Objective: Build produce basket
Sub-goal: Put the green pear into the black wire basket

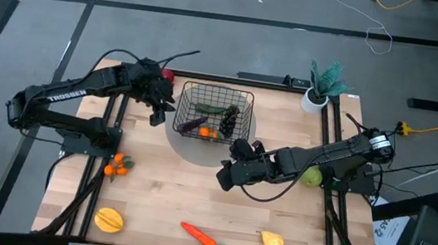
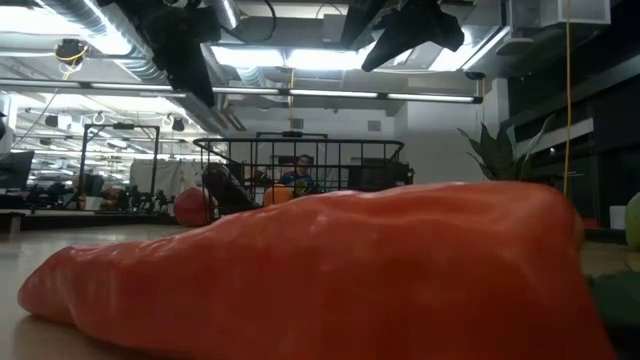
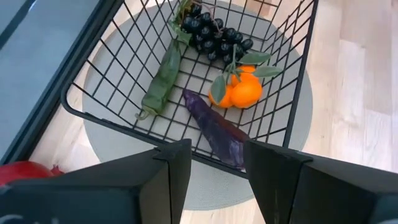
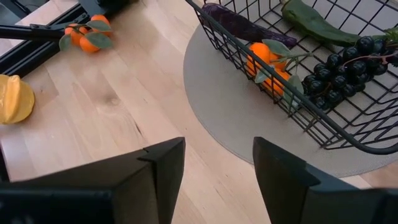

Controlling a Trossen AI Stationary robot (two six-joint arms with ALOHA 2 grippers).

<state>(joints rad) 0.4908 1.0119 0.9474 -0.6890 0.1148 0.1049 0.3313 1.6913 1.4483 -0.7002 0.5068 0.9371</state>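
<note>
The black wire basket (image 1: 213, 112) stands on a round grey mat (image 1: 199, 149) and holds a green cucumber (image 3: 163, 78), dark grapes (image 3: 211, 34), small oranges (image 3: 239, 90) and a purple eggplant (image 3: 217, 127). My left gripper (image 1: 157, 115) is open and empty, raised just left of the basket. My right gripper (image 1: 225, 178) is open and empty, raised near the basket's near right corner. On the table lie a red apple (image 1: 167, 74), more small oranges (image 1: 117, 164), a yellow-orange fruit (image 1: 108, 220), a carrot (image 1: 201, 237), a yellow pear (image 1: 272, 243) and a green fruit (image 1: 312, 177).
A teal plant in a white pot (image 1: 322, 85) stands at the far right corner. In the low view the carrot (image 2: 320, 270) fills the foreground. Bare wood lies between the mat and the near fruits. A person (image 2: 300, 172) shows beyond the table.
</note>
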